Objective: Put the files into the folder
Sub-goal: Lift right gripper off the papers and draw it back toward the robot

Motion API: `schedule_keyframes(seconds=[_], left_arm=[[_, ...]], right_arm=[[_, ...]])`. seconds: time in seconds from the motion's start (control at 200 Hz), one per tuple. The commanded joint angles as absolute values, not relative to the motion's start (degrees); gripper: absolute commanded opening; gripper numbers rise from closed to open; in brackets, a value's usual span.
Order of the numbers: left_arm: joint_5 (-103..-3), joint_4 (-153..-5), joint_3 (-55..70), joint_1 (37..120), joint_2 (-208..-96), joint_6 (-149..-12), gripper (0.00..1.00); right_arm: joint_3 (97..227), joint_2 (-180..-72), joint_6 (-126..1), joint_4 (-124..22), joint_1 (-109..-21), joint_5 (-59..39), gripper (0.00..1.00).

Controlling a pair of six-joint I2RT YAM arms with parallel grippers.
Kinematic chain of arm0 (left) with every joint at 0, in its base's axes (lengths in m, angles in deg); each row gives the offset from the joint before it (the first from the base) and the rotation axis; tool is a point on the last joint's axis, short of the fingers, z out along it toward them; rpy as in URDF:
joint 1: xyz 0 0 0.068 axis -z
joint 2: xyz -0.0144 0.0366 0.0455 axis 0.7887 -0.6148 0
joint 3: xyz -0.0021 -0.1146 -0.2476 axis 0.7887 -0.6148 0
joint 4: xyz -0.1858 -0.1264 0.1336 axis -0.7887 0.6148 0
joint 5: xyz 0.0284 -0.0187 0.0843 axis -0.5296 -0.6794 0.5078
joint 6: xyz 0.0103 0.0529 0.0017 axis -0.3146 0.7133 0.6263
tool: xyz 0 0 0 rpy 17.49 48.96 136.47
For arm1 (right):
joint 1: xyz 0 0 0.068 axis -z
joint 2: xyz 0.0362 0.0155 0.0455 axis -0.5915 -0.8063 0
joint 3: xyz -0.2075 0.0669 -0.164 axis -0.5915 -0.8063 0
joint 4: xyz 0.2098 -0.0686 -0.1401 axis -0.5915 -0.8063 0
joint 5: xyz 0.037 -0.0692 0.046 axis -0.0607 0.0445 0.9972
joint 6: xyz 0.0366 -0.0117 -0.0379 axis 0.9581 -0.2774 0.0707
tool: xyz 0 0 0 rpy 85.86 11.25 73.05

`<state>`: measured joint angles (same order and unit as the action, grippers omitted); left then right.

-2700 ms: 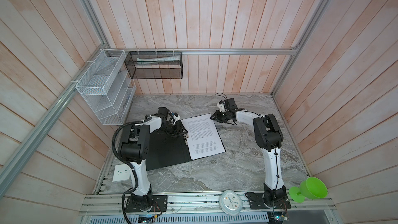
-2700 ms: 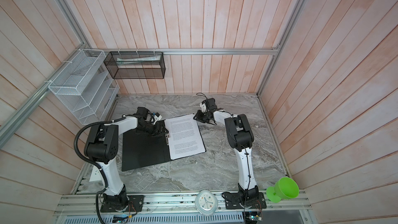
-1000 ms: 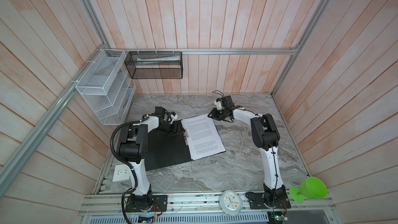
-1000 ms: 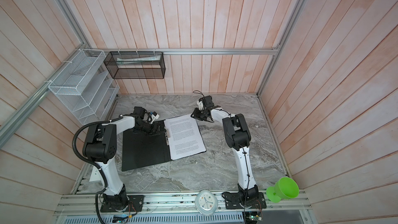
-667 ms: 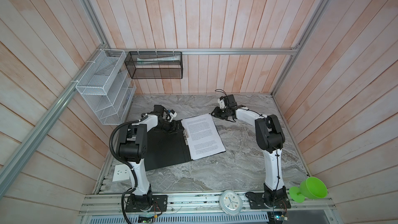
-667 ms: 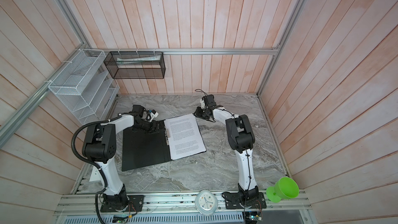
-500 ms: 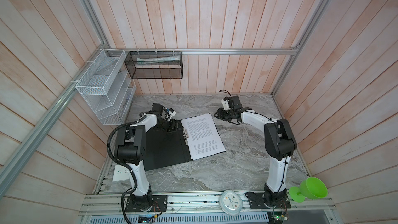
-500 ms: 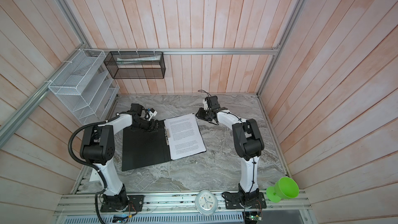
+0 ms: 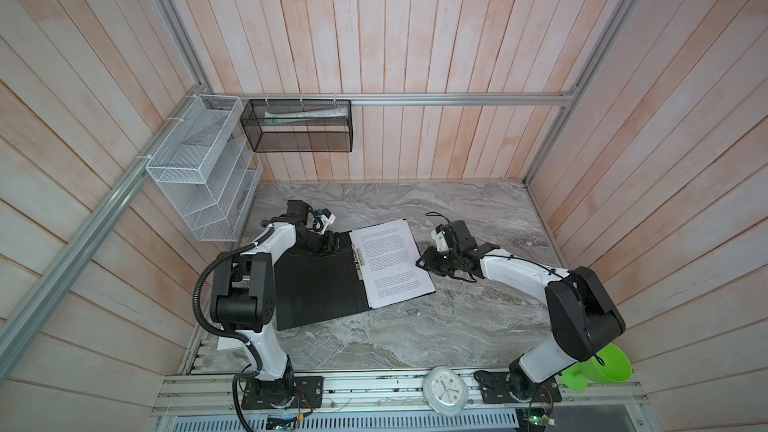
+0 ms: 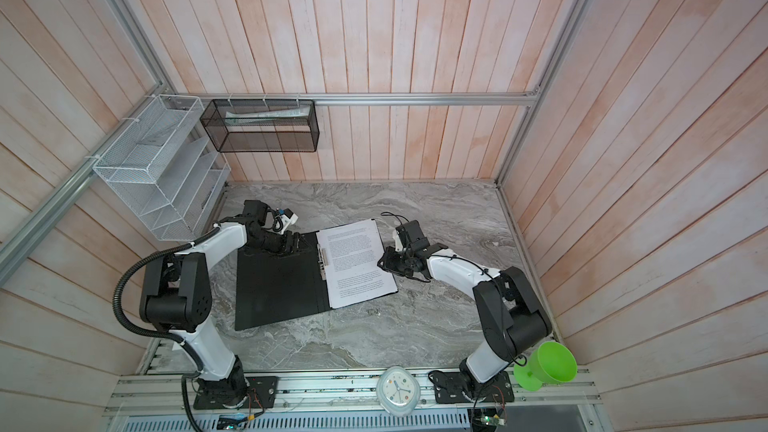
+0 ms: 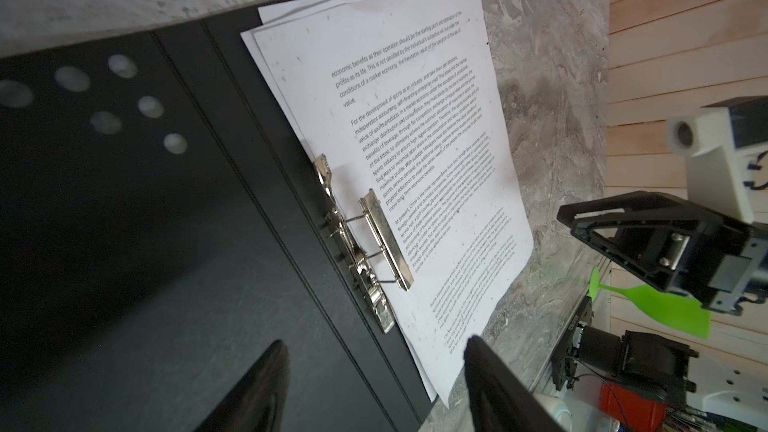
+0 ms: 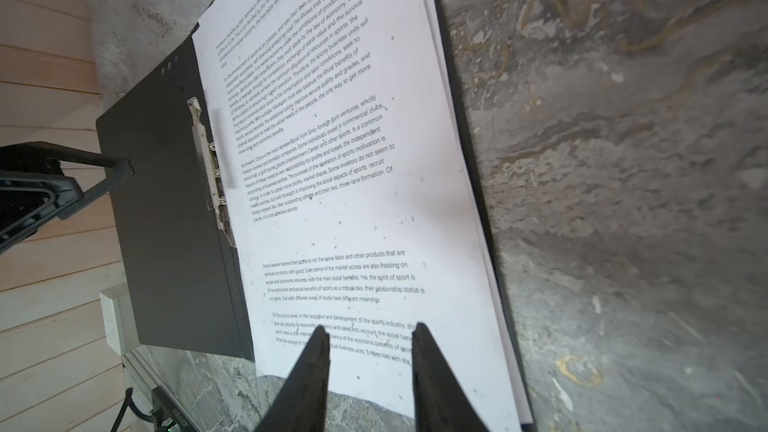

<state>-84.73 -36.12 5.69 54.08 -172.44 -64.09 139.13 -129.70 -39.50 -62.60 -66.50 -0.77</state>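
Files, a thin stack of white printed paper sheets [image 9: 390, 261], lie on the right leaf of the open, black-lined flat folder [image 9: 320, 284] on the grey marbled desk [image 9: 415, 334].
Right hand [image 9: 424, 261] hangs at the stack's outer edge, fingers parted and empty; left hand [image 9: 332, 241], spread wide, holds nothing at the folder's far edge by the spine. The sheets look slightly fanned, so square them gently against the silver metal clip [image 11: 365, 251] first, since thin paper buckles.
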Motion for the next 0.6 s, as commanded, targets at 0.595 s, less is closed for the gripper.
schedule_keyframes(seconds=[0.595], left_arm=[[-82.6,-42.2,13.6,57.9,-181.9,-66.4,0.69]], right_arm=[[138.6,-120.9,-34.9,-71.3,-73.8,-13.5,0.2]])
